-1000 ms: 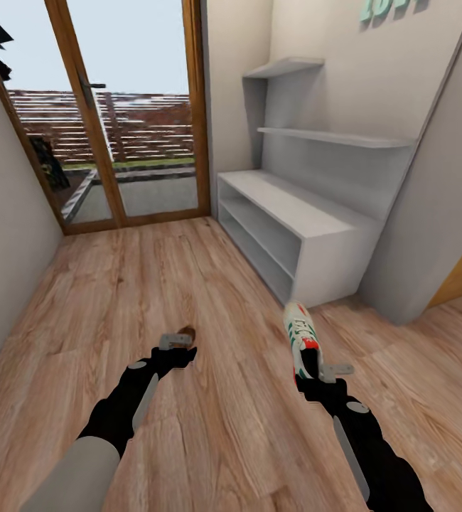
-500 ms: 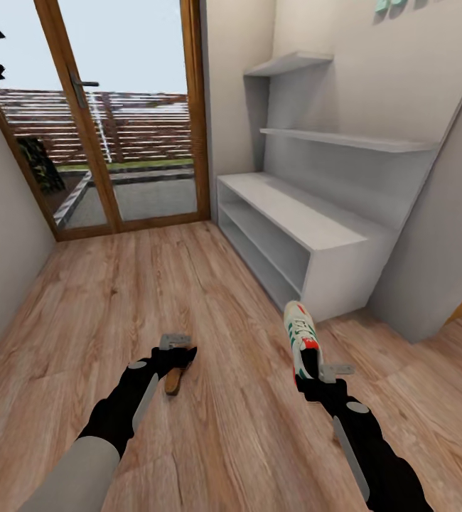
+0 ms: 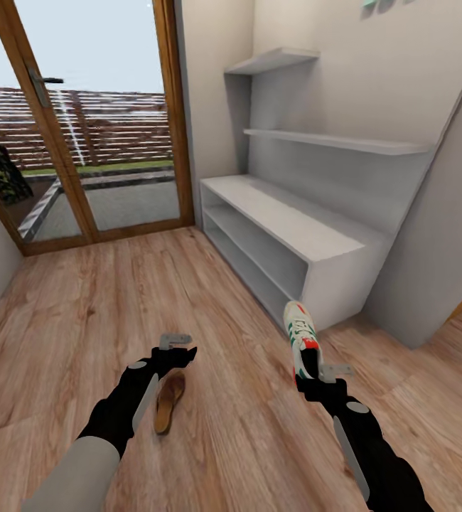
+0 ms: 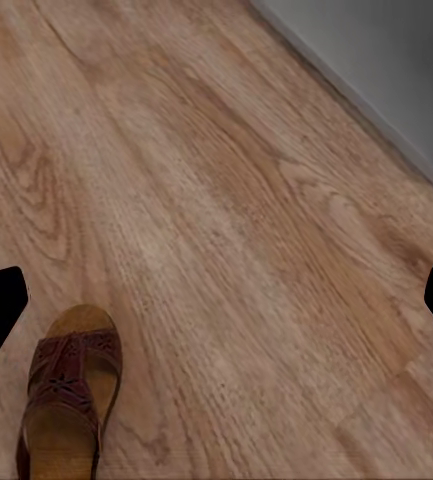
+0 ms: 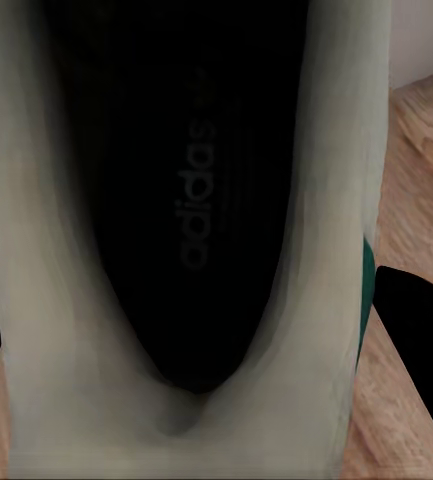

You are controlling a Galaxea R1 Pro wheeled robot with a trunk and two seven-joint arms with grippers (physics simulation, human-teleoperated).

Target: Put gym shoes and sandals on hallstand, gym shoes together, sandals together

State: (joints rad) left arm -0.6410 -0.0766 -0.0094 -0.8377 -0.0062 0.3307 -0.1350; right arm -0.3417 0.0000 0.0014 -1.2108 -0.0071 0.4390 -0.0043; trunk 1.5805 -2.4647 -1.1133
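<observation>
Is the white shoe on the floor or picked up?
Picked up: the right gripper holds the gym shoe by its heel, above the corridor floor.

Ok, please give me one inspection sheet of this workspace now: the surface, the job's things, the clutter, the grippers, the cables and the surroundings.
Surface: corridor floor of light brown wood planks; the hallstand top and its two open shelf levels hold no shoes.
Job's things: one gym shoe is held off the floor by its heel, toe toward the hallstand; one sandal lies on the floor beside the left arm, sole down.
Clutter: nothing seen.
Grippers: right gripper is shut on the gym shoe; left gripper is open and empty, the sandal near one finger in the left wrist view.
Cables: nothing seen.
Surroundings: glass door with wooden frame ahead, grey walls, two wall shelves above the hallstand.
</observation>
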